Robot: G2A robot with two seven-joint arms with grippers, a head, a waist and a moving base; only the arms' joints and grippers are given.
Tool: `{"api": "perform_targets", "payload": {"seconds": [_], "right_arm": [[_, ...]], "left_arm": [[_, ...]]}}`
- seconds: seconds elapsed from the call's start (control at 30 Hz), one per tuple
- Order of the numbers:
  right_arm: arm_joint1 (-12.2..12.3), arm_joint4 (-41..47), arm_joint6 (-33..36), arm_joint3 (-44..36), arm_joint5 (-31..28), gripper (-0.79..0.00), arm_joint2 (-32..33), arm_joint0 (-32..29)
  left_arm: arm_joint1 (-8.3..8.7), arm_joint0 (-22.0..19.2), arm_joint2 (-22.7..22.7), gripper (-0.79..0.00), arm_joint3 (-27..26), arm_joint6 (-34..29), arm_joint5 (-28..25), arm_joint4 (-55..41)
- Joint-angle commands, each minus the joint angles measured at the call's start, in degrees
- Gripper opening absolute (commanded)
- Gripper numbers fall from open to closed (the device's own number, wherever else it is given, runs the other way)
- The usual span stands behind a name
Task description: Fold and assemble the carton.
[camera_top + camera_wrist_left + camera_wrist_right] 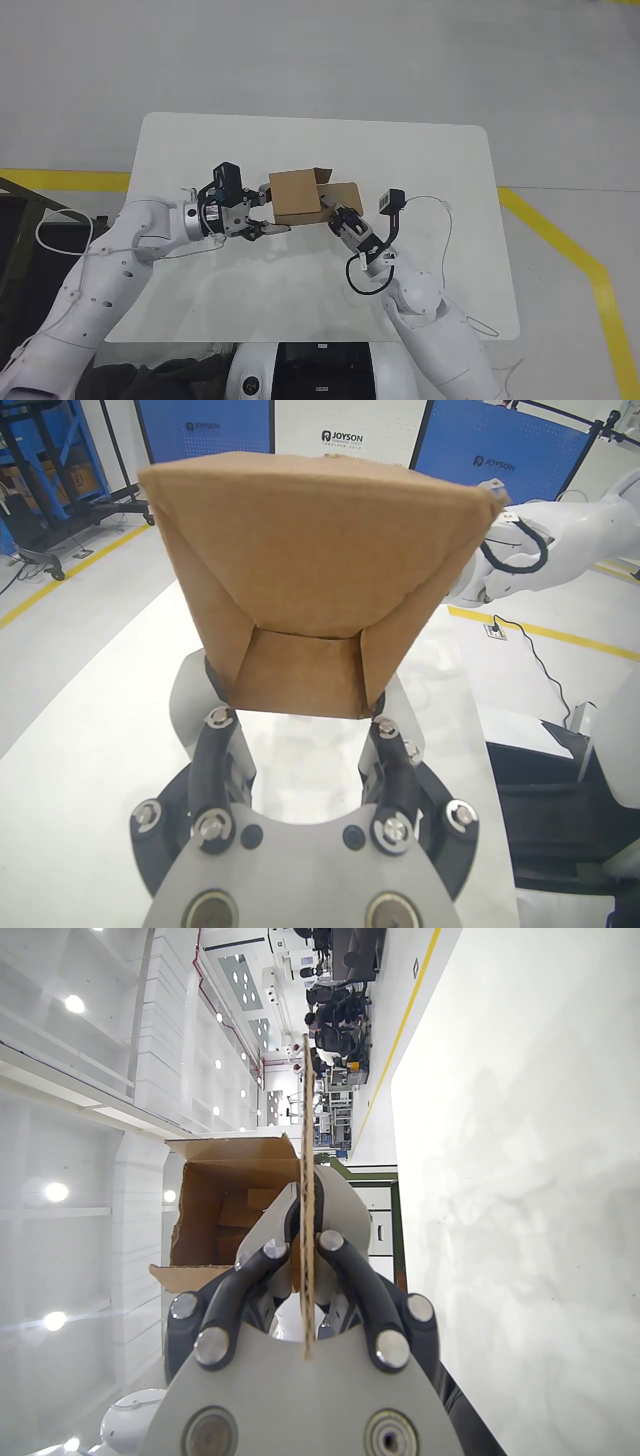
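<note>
Top view: brown carton (298,196) over table (200,150) centre, partly erected, one end open, flaps splayed. Right gripper (305,1195) at carton's 4 o'clock, jaws pinching a flap edge-on. Left gripper (300,712) at 8 o'clock, jaws spread either side of carton's end.

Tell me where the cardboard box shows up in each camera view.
Top view: box in the middle of the white table.
Left wrist view: box straight ahead of the left tool.
Right wrist view: box open side showing, one flap pinched in the right tool.
Shared landmark: the white table.
</note>
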Motion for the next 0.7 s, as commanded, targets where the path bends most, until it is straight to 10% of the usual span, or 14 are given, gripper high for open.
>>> {"api": "perform_targets", "payload": {"seconds": [0.0,0.13,0.33,0.67], "right_arm": [[-0.01,0.12,0.02,0.05,-0.05,-0.785,-0.05,0.05],[-0.06,0.41,-0.21,0.18,-0.14,-0.785,-0.14,0.16],[-0.12,0.43,-0.09,0.30,-0.09,-0.785,-0.40,0.47],[-0.21,0.42,-0.10,0.46,-0.05,-0.785,-0.78,0.72]], "left_arm": [[-0.02,0.10,-0.17,-0.345,0.01,0.02,-0.20,0.03],[-0.09,0.28,-0.51,-0.172,0.13,0.00,-0.40,-0.09],[-0.22,0.31,-0.89,-0.145,0.37,-0.18,-0.46,-0.48],[-0.40,0.02,-0.96,-0.317,0.41,-1.06,-0.75,-0.90]]}}
